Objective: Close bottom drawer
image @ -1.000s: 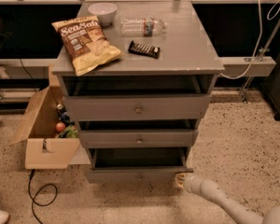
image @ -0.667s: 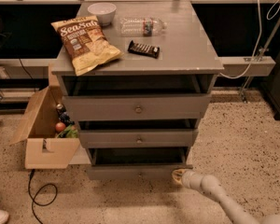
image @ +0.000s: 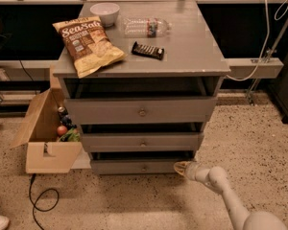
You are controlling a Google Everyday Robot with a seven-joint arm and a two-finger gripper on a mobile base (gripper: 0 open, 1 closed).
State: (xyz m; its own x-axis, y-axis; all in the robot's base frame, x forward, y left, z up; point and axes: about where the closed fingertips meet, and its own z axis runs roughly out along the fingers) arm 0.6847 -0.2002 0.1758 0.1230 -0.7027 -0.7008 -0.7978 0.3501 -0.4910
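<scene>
The bottom drawer [image: 143,166] is the lowest and shallowest grey front of the cabinet, with a tiny centre knob. It stands slightly out from the cabinet, with a dark gap above its front. My gripper [image: 181,167] reaches in from the lower right on a white arm. Its tip is at the right end of the bottom drawer's front, touching or nearly touching it. The middle drawer [image: 142,142] and the tall top drawer [image: 141,111] are also pulled out a little.
On the grey cabinet top [image: 192,47] lie a chip bag [image: 88,44], a white bowl [image: 104,12], a clear plastic bottle [image: 145,27] and a dark snack bar [image: 148,50]. An open cardboard box [image: 47,138] with items stands left of the cabinet. A black cable [image: 41,201] lies on the speckled floor.
The gripper has moved toward the cabinet, still at the right end of the bottom drawer's front. The drawer front sits further in, with less of it sticking out than before.
</scene>
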